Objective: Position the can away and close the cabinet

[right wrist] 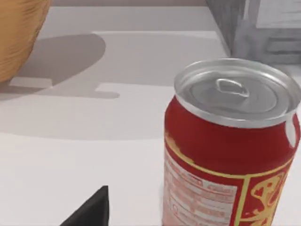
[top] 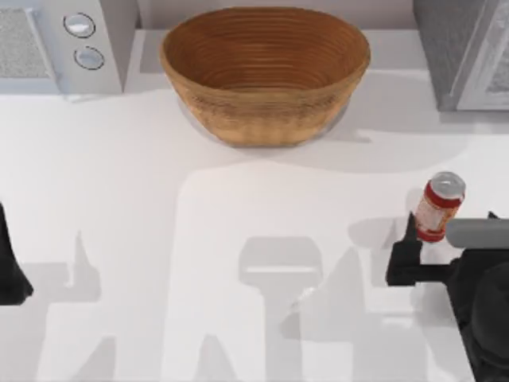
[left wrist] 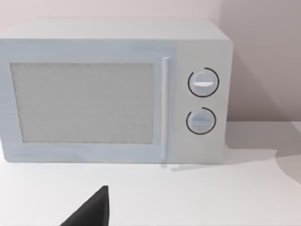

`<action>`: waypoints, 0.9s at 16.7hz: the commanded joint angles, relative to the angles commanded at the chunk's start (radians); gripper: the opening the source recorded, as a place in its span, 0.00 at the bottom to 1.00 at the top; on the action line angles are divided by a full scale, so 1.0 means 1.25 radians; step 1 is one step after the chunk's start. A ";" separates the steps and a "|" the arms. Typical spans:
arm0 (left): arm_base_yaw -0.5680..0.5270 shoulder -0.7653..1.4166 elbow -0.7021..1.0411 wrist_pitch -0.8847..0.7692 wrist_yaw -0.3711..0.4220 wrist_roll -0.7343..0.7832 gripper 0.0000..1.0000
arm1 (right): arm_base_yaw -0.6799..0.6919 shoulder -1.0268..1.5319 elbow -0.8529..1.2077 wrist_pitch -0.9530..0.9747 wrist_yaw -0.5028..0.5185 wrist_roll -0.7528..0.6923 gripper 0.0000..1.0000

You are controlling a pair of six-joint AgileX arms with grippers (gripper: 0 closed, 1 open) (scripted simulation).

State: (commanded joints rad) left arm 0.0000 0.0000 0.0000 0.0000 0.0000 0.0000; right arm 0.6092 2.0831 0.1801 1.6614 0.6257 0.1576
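Looking down, you see the can (top: 439, 205) upright on the table (top: 159, 239) near its right edge, well apart from the basket (top: 265, 73) and below the cabinet (top: 465, 52) at the back right. Your right gripper (top: 421, 239) sits just beside the can; whether it grips, you cannot tell. Your left gripper (top: 12, 270) is parked at the left edge, facing the microwave (left wrist: 113, 89).

Cabinet (top: 469, 56) cropped by frame edge; can partly hidden behind right pincer.
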 joint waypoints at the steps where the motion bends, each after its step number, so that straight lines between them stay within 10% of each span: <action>1: 0.000 0.000 0.000 0.000 0.000 0.000 1.00 | 0.008 0.028 0.002 0.022 0.009 0.002 1.00; 15: 0.000 0.000 0.000 0.000 0.000 0.000 1.00 | -0.062 0.098 0.118 -0.014 -0.059 -0.018 1.00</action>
State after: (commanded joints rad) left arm 0.0000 0.0000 0.0000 0.0000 0.0000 0.0000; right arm 0.5315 2.2054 0.3276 1.6435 0.5520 0.1347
